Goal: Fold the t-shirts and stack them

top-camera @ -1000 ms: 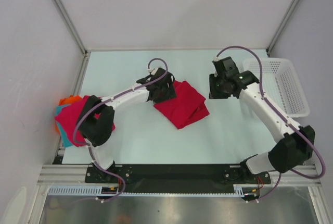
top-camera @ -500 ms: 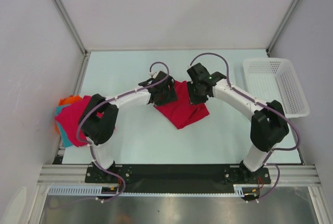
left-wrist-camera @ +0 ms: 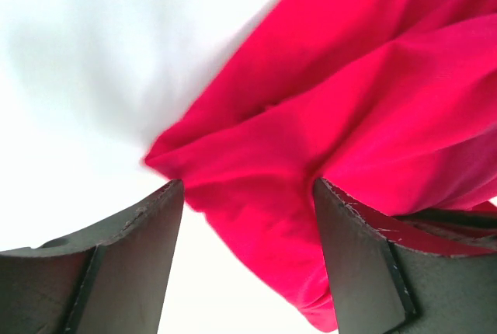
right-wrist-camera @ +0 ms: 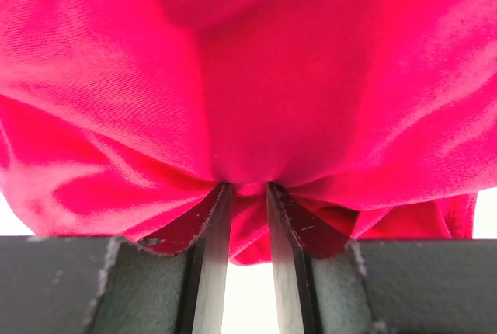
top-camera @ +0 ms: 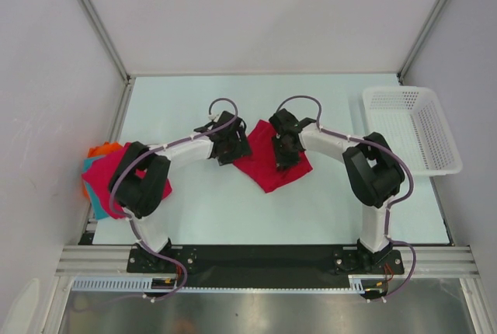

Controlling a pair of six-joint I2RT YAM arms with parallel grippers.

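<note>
At centre: shirt (top-camera: 264, 175), crumpled.
Left gripper (left-wrist-camera: 247, 185): agape, shirt at 12 o'clock.
Right gripper (right-wrist-camera: 248, 188): pinching shirt fold.

The red shirt (right-wrist-camera: 256, 78) fills the view, creased and bunched toward the bottom. The jaws stand nearly together, nipping a fold of the shirt at their tips. White bench (right-wrist-camera: 247, 303) shows in the narrow gap between them.
</note>
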